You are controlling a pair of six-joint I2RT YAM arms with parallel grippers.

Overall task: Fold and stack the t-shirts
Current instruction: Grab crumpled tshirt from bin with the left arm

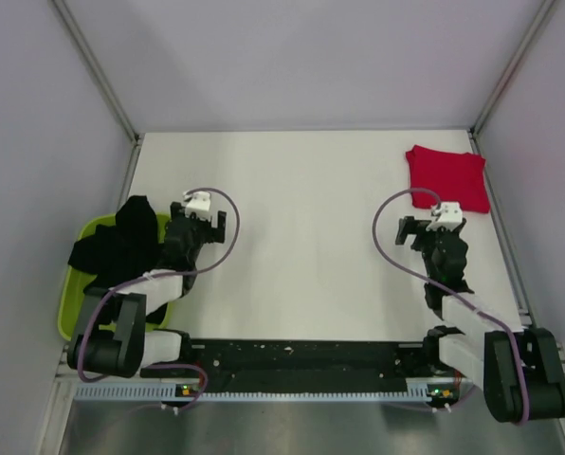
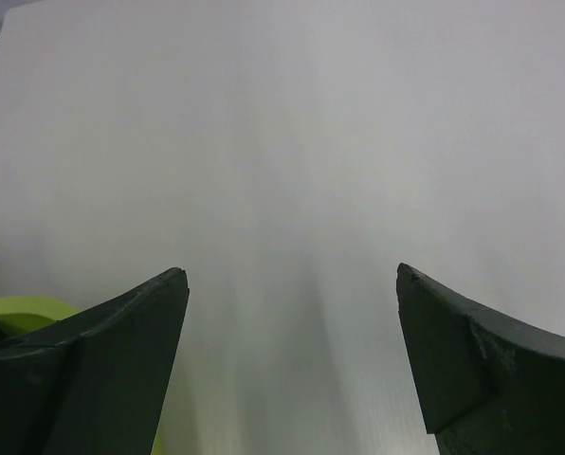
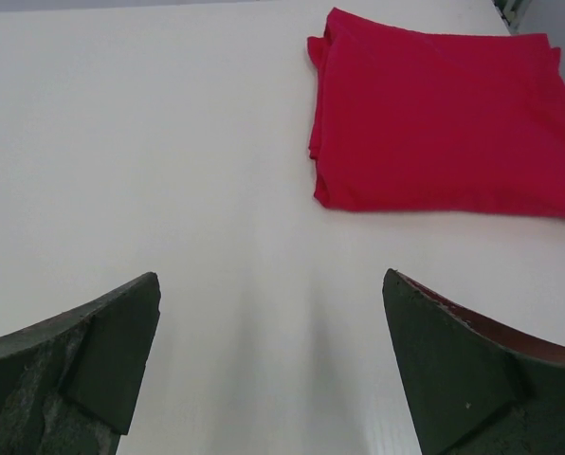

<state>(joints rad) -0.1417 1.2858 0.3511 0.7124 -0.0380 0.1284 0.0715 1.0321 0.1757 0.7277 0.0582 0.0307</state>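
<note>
The red t-shirt lies as a small folded square at the table's far right; in the right wrist view it sits ahead and to the right of the fingers. The black t-shirt is bunched in the lime-green tray at the left. My left gripper is open and empty over bare table, just right of the tray. My right gripper is open and empty, near the red shirt's near left corner, not touching it.
Grey walls and metal rails close in the white table on three sides. A black rail with the arm bases runs along the near edge. The tray's green rim shows at the left wrist view's lower left.
</note>
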